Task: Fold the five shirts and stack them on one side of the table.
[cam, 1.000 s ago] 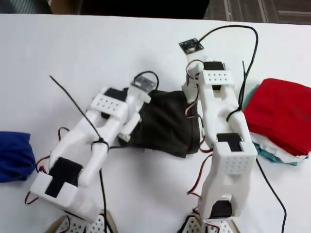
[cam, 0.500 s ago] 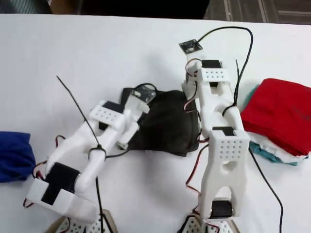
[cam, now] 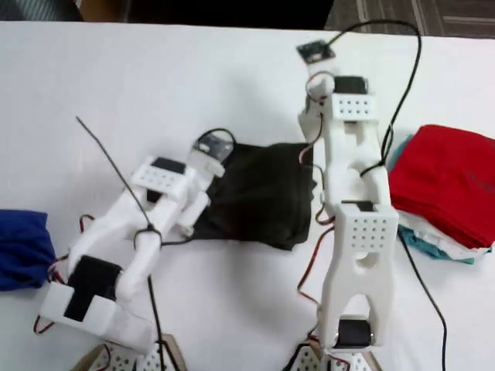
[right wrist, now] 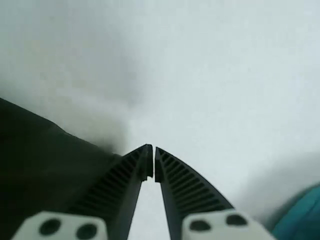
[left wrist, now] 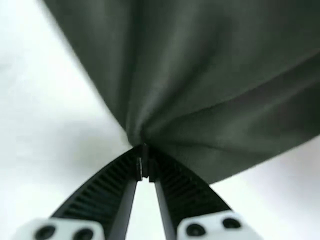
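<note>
Dark shirt [cam: 263, 193] lies mid-table between the arms, left gripper [left wrist: 144, 167] clamped on a pinch of its edge, right gripper [right wrist: 152, 162] fingers together on nothing just beside its edge; best bet: hold the pinch firm, drag the fold low and flat, avoid bunching.

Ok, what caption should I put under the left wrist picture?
Left gripper pinching an edge of the dark shirt over the white table.

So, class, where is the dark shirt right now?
High view: the dark shirt lies mid-table between the left arm and right arm; the left gripper pinches its edge.
</note>
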Motion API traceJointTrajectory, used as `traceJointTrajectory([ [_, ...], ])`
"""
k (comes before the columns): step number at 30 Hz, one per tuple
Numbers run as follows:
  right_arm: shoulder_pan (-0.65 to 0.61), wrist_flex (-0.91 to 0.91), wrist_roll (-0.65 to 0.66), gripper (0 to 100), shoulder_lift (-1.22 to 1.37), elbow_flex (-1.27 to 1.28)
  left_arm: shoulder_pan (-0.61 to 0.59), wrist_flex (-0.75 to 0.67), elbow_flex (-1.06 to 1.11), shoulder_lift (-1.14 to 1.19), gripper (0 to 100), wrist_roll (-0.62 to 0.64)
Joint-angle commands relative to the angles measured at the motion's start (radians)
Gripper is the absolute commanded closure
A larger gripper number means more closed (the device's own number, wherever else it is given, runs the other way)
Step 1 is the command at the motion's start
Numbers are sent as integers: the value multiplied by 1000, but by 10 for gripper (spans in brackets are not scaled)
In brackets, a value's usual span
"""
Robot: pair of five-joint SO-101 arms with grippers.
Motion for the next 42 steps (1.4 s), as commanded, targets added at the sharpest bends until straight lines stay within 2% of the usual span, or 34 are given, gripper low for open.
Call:
traceJointTrajectory([
  [1,1,64,0,976,-56,-106,-12,91,-76,-92,975,-6],
  [5,-12,73,2,961,-53,-104,-9,170,-111,-203,975,-8],
  [9,-58,73,37,824,-19,-115,-38,230,-177,-322,974,-8],
  [11,-91,67,95,779,-10,-115,-104,255,-229,-373,973,-8],
  [15,-165,67,172,777,-7,-115,-311,267,-271,-436,972,-9],
  [19,-232,64,255,776,-2,-115,-486,256,-203,-436,972,-11],
  [22,-272,25,282,776,16,-107,-555,236,-136,-439,972,-46],
  [29,-357,7,284,776,156,-115,-644,213,-70,-445,972,-74],
  [35,-432,-41,282,776,217,-117,-658,215,-70,-445,972,-75],
  [42,-420,-193,276,776,226,-117,-658,222,-70,-445,972,-75],
])
